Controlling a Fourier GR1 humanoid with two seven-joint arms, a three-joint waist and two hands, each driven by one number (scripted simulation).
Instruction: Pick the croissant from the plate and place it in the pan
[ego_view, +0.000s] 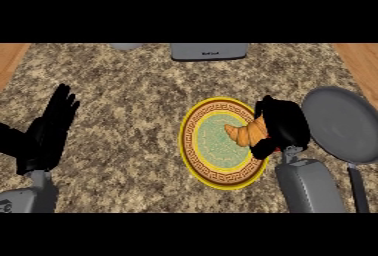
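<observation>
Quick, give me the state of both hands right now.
Left hand: open, fingers straight, holding nothing.
Right hand: closed around the croissant, over the plate.

There is one view, taken from the robot's head, looking steeply down onto the speckled stone surface (133, 90). It faces away from the robot's body, so the surface's near edge lies toward the lower border and its far edge toward the upper border, where a grey appliance (210, 51) is cut off by the frame. Wood shows past the surface at both upper corners. The camera sits close: the left hand (52, 127) and the right hand (284, 125) enter from the lower edge on grey forearms, the plate (193, 150) fills the middle, and the pan (343, 125) is clipped at the right border.
</observation>
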